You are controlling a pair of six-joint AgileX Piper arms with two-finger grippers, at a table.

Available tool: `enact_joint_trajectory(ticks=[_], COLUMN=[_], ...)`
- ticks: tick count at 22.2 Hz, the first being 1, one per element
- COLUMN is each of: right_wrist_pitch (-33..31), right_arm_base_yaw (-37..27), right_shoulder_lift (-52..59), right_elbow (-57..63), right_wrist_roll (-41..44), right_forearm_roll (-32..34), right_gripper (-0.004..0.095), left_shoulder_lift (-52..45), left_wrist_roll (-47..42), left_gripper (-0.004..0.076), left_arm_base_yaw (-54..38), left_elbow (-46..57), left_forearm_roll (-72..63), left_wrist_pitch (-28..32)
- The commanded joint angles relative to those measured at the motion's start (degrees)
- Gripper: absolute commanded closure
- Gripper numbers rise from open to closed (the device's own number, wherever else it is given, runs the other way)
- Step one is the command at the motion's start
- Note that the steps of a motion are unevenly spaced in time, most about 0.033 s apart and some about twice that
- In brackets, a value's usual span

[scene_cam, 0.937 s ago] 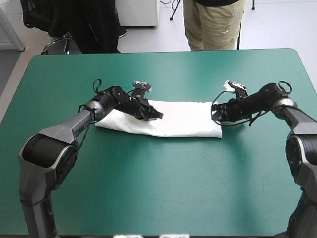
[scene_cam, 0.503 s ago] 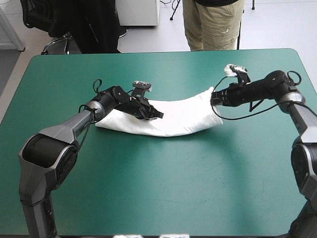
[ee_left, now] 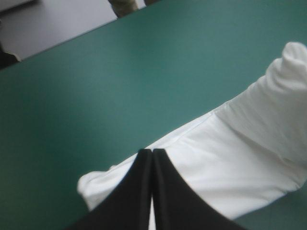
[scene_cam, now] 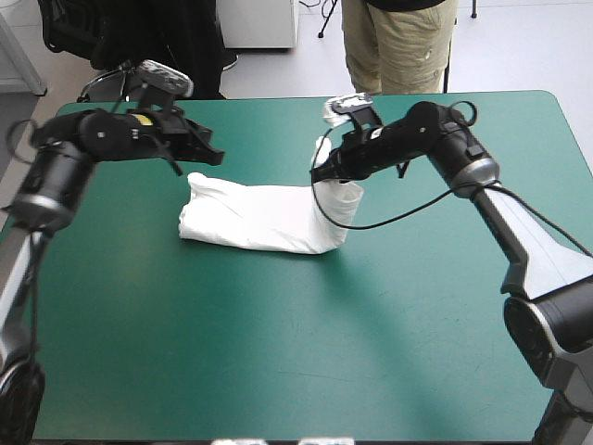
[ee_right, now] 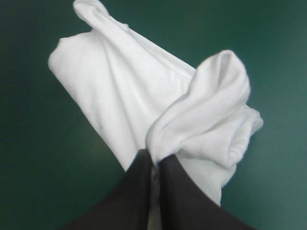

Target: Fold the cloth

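On the teal-green table (scene_cam: 278, 352), the right gripper (scene_cam: 321, 173) folds its clamped T-shirt (scene_cam: 255, 218) end from three toward nine o'clock; the left gripper (scene_cam: 209, 156), closed empty, has withdrawn.

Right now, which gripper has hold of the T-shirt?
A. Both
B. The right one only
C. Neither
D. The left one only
B: the right gripper is pinched shut on one end of the T-shirt, which it holds up off the table, while the left gripper is shut on nothing, above the other end.
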State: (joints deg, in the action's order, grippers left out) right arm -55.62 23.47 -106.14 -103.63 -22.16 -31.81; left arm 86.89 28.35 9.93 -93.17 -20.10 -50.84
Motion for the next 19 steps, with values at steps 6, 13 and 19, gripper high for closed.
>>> enact_joint_trajectory(ticks=[6, 13, 19], right_wrist_pitch=[-1.8, -3.1, -1.7], right_arm_base_yaw=[12.6, 19.2, 23.5], right_shoulder_lift=[-17.5, -31.9, -33.6], right_elbow=[-30.3, -51.2, -51.4], right_wrist_roll=[9.6, 11.3, 5.0], right_forearm_roll=[5.2, 6.1, 8.6], right_gripper=[0.0915, 0.0915, 0.0706], left_shoulder_lift=[-18.4, -18.6, -18.5], left_wrist_roll=[-2.2, -3.7, -4.1], left_gripper=[0.0733, 0.0733, 0.0733], left_arm_base_yaw=[-3.2, -3.2, -3.2], left_elbow=[-2.2, -2.0, -1.5], left_forearm_roll=[4.4, 4.4, 4.4], left_wrist_pitch=[-4.9, -7.8, -8.1])
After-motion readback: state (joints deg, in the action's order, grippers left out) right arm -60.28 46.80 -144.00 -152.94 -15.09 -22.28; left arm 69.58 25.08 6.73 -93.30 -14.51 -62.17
